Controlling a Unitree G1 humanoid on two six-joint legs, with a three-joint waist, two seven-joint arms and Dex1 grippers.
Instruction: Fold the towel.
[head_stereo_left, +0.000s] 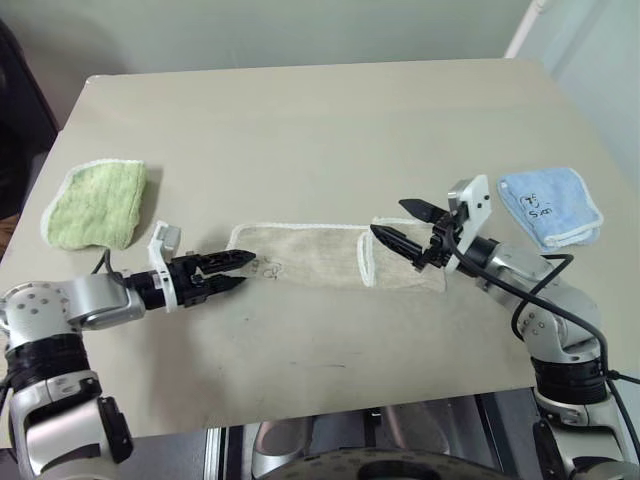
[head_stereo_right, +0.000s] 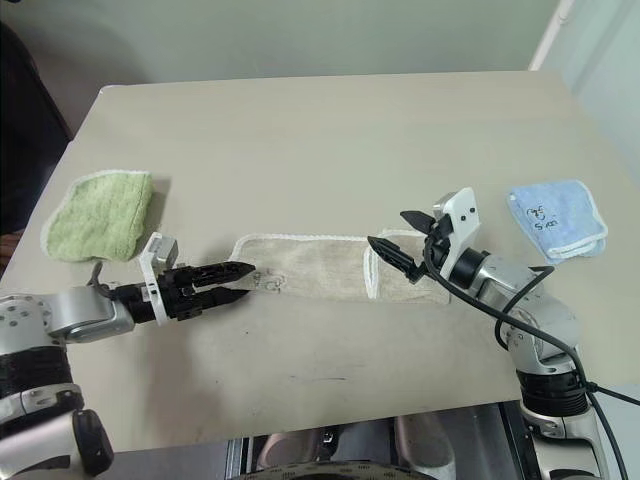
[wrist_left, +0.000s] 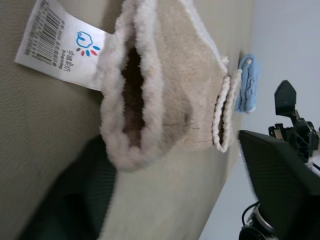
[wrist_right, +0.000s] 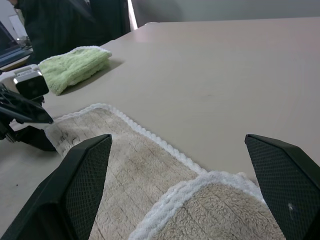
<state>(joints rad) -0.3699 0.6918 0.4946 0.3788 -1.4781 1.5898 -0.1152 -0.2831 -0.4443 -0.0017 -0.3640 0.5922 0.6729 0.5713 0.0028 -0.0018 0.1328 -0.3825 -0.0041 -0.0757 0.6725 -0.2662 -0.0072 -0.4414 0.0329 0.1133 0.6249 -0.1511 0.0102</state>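
A: starting far left: fluffy green towel (head_stereo_left: 95, 204) sitting folded, out of play. Then left gripper (head_stereo_left: 240, 270) reaching the tan towel (head_stereo_left: 310, 255) at its left end, jaws partly apart, straddling the edge by the paper tag (wrist_left: 60, 45), nothing pinched yet

B: probably worth biting both terry layers before lifting. Towel lying mid-table as a long strip, white stitched edging, right end already lapped over. Right gripper (head_stereo_left: 400, 225) hovering there spread wide, holding nothing. Blue towel (head_stereo_left: 548, 206) lying far right
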